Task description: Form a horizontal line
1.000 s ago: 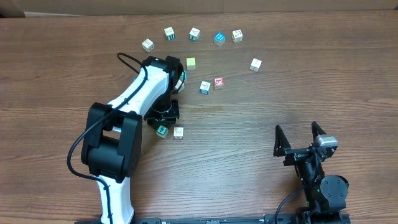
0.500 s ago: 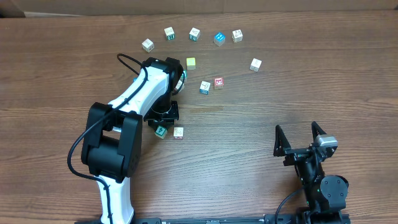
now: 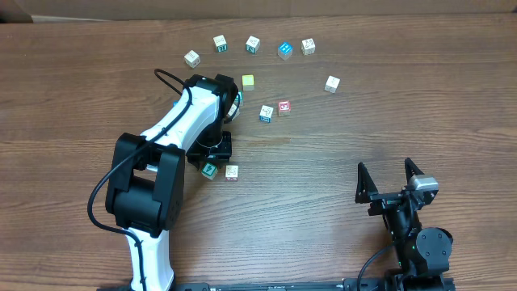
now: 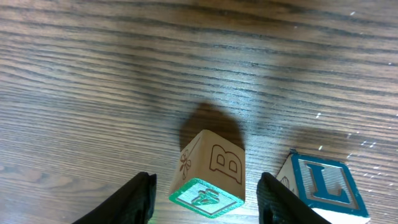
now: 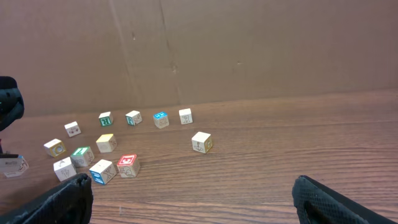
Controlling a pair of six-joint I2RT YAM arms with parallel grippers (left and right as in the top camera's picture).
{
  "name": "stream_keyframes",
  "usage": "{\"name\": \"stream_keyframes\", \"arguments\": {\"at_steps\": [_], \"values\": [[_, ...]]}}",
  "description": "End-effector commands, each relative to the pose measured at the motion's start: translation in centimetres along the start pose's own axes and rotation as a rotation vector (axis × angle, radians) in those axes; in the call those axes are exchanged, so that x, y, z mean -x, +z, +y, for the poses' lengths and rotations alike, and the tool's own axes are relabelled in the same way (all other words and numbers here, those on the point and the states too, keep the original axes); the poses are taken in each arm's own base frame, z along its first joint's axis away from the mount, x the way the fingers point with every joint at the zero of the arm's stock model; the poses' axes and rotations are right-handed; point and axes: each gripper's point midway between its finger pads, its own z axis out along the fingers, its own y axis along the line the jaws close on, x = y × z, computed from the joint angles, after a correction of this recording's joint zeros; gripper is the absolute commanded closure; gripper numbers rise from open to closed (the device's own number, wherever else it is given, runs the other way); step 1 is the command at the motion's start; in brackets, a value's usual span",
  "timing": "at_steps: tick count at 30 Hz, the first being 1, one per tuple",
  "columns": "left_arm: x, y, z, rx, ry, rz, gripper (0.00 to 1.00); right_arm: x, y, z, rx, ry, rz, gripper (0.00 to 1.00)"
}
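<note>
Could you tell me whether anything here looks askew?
The green-topped wooden letter block sits turned corner-on between the open fingers of the left gripper, not square to them.

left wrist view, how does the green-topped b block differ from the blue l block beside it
Colour: the B block has a green top face, the L block a pale one, with a blue-framed L on its side. Position: the B block sits between the open fingers of the left gripper; the L block lies outside them, beside one finger. Both are wooden letter cubes resting on the table.
</note>
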Motion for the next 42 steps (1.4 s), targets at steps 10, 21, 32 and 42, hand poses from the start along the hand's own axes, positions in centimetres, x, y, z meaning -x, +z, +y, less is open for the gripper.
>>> {"name": "stream_keyframes", "arguments": {"at_steps": [10,21,32,42], "values": [[-0.2,-0.4,0.4,0.010,0.058,-0.013,0.64,-0.1,0.0,0.1,0.005,-0.008,-0.006,0.00],[0.2,-0.4,0.3,0.005,0.037,-0.028,0.82,-0.1,0.0,0.1,0.005,-0.008,-0.006,0.00],[1.0,-0.3,1.4,-0.001,-0.079,-0.039,0.74,-0.1,0.0,0.1,0.005,-0.008,-0.006,0.00],[-2.3,-2.2,0.6,-0.093,0.041,0.049,0.95,-0.1,0.0,0.1,0.005,-0.008,-0.006,0.00]]}}
